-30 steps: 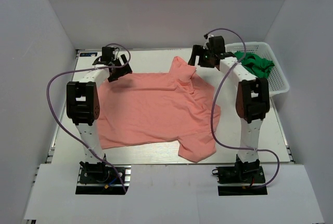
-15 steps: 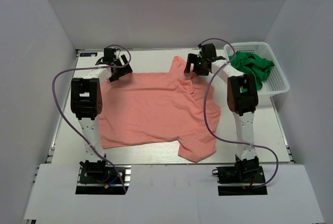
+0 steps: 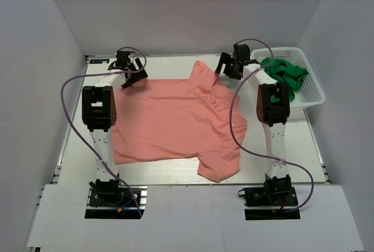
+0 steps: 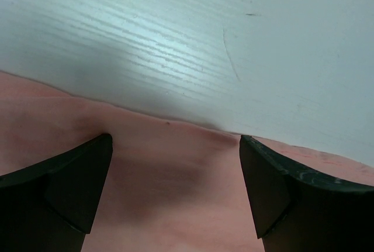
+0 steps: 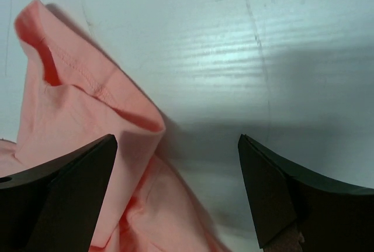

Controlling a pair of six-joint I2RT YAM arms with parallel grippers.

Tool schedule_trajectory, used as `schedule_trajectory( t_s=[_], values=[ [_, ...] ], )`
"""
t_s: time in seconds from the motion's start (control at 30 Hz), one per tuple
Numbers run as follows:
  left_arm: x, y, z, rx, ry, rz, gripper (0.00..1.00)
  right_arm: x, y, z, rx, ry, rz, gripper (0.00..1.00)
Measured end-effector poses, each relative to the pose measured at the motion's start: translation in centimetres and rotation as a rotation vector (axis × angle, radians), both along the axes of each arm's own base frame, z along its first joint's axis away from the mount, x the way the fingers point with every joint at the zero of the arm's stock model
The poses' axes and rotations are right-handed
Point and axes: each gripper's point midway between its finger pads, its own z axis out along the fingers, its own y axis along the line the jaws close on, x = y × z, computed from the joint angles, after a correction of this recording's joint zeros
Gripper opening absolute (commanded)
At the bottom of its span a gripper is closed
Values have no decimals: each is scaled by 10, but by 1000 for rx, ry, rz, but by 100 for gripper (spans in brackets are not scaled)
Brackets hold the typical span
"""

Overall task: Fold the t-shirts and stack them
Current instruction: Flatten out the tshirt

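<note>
Shows a salmon-pink t-shirt (image 3: 175,117) lying mostly flat on the white counter (image 3: 298,141), rumpled along its right side. Places the left gripper (image 4: 175,147) at the t-shirt's far left hem, spread wide, both fingers over pink cloth just inside that edge, nothing pinched. Places the right gripper (image 5: 175,141) over the t-shirt's far right sleeve, likewise spread, the folded sleeve beside one finger. Leaves a bright green garment (image 3: 286,73) heaped in the white lattice basket (image 3: 310,99), right of the t-shirt's far corner and apart from it.

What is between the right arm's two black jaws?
In the right wrist view, the open right gripper spans a folded edge of the salmon-pink shirt and bare white table; nothing is gripped.
</note>
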Motion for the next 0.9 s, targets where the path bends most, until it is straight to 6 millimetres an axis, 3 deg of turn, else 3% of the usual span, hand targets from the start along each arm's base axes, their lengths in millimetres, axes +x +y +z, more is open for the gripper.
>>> schedule_trajectory(
  t_s=[0.13,0.27,0.43,0.57,0.73,0.9],
  values=[
    [8,-2,1,-13,-13,-13,100,13,3,3,8,-37,57,90],
    [15,-6,2,-31,-25,-30,100,8,4,0,-52,-60,143,90],
    [41,-9,4,-29,-61,-66,100,-15,1,1,-188,-88,295,88],
    [54,-11,5,-22,-78,-95,100,-14,5,8,-256,-140,378,88],
    [49,-11,3,-13,-70,-112,100,-10,16,16,-244,-185,434,86],
    [26,-7,4,4,-31,-105,100,16,35,55,-190,-310,460,85]
  ],
)
